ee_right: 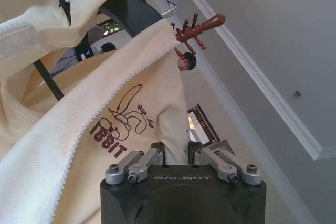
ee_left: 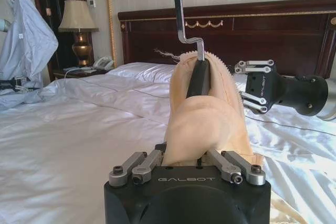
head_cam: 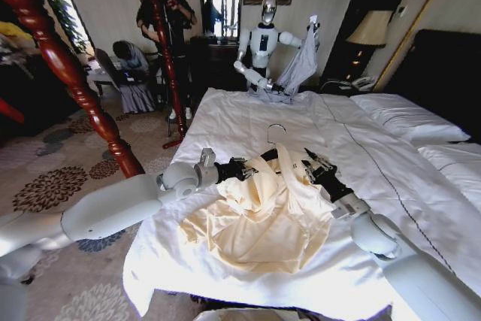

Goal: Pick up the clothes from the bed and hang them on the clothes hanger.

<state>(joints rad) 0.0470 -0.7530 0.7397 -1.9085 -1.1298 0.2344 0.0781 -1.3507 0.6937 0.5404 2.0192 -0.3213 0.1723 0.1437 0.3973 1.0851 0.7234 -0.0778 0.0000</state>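
While the clothes (head_cam: 259,216) lie bunched on the near part of the bed (head_cam: 248,114), both arms are held well above the duvet, one at each side of the garment. The left end effector (head_cam: 244,170) is closed narrowly on a fold of the cream fabric at the garment's upper left; in the left wrist view its fingers (ee_left: 137,163) are seen pinched around the cloth (ee_left: 210,119) that rises in front of them. The right end effector (head_cam: 310,163) is set against the garment's upper right, and in the right wrist view its fingers (ee_right: 139,161) are drawn in on the edge of the cream fabric (ee_right: 79,145), which bears a brown printed motif and a toothed zip edge. The clothes hanger (head_cam: 274,140) is partly wrapped by the garment, its silver hook standing clear above the collar; its black shoulder (ee_left: 198,77) and hook are seen upright in the left wrist view, with the right end effector (ee_left: 242,85) just beside it.

The bed is covered by a white, wrinkled duvet with a thin dark stitched line, white pillows (head_cam: 409,118) at the right and a dark headboard (ee_left: 252,30) behind. A lamp (head_cam: 370,29) is placed on a side table. A patterned carpet (head_cam: 52,178) is spread on the floor, and a carved red-brown post (head_cam: 71,73) is seen at the left.
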